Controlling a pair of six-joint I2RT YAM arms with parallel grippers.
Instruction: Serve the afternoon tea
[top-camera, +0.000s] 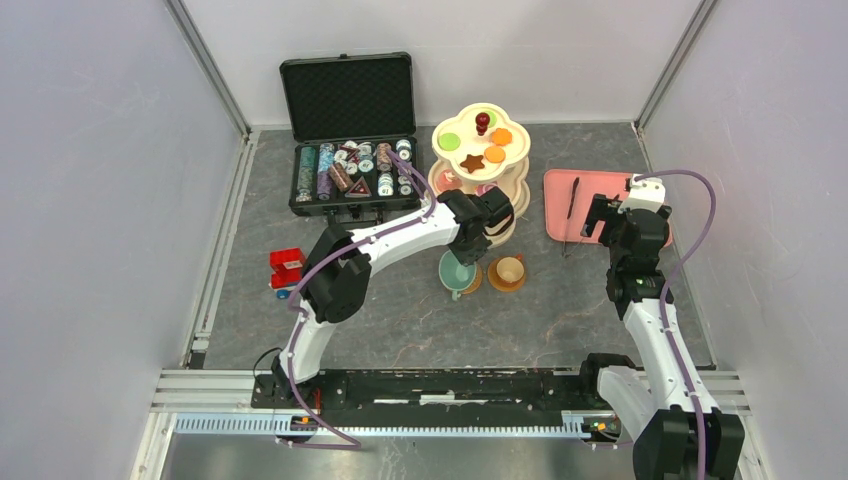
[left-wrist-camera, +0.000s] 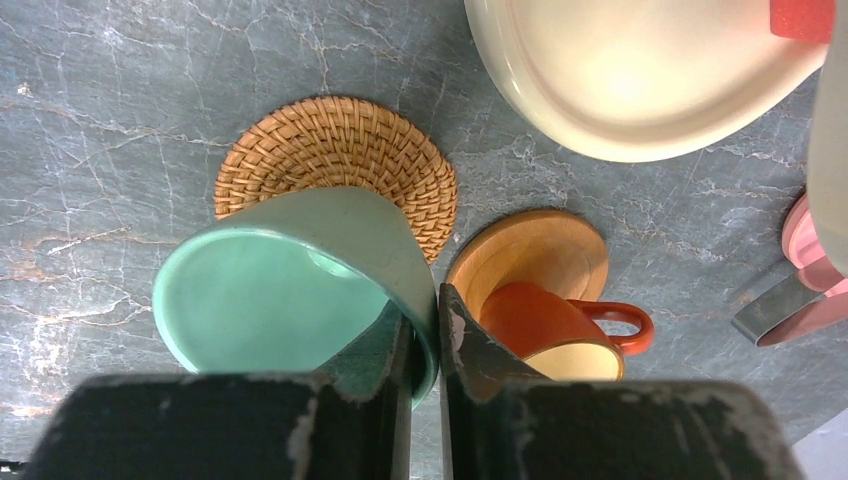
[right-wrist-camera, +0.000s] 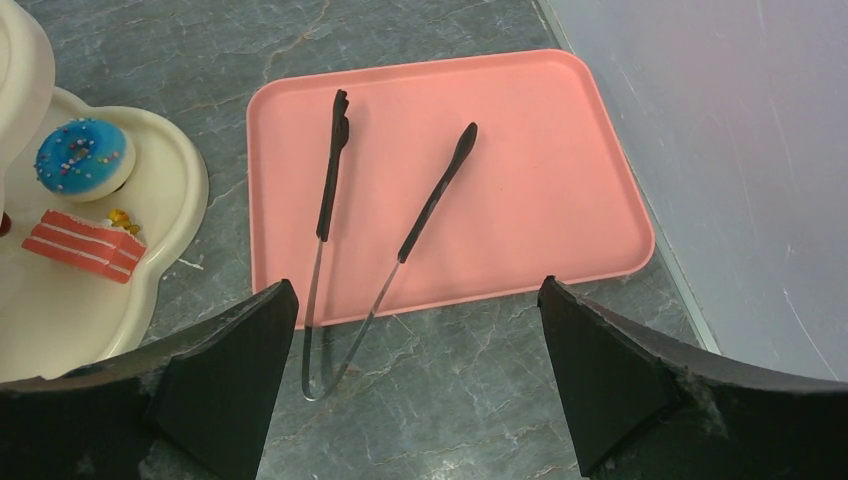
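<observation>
At centre of the table (top-camera: 400, 320), just in front of the tiered stand (top-camera: 480, 150): left gripper (left-wrist-camera: 425, 310) pinches the wall of the teal cup (left-wrist-camera: 270, 290), one finger inside the rim and one outside. The cup is tilted, mouth toward the wrist camera, its base over the near edge of the woven saucer (left-wrist-camera: 340, 150); cannot tell whether they touch. Just right of it, the brown cup (left-wrist-camera: 545, 325) sits upright on the wooden saucer (left-wrist-camera: 530, 250), handle to the right. The two saucers almost meet.

The stand carries toy pastries (top-camera: 495, 154). On its bottom tier are a blue sprinkled donut (right-wrist-camera: 82, 155) and a red-and-white cake slice (right-wrist-camera: 85, 245).

Right side: right gripper (right-wrist-camera: 416, 288) hangs with jaws spread wide, holding nothing, above the near edge of the pink tray (right-wrist-camera: 540, 180). Tongs (right-wrist-camera: 330, 180) lie on the tray, their bend overhanging onto the table.

Far left: open black chip case (top-camera: 350, 150). Red toy car (top-camera: 286, 268) sits beside the left arm.
</observation>
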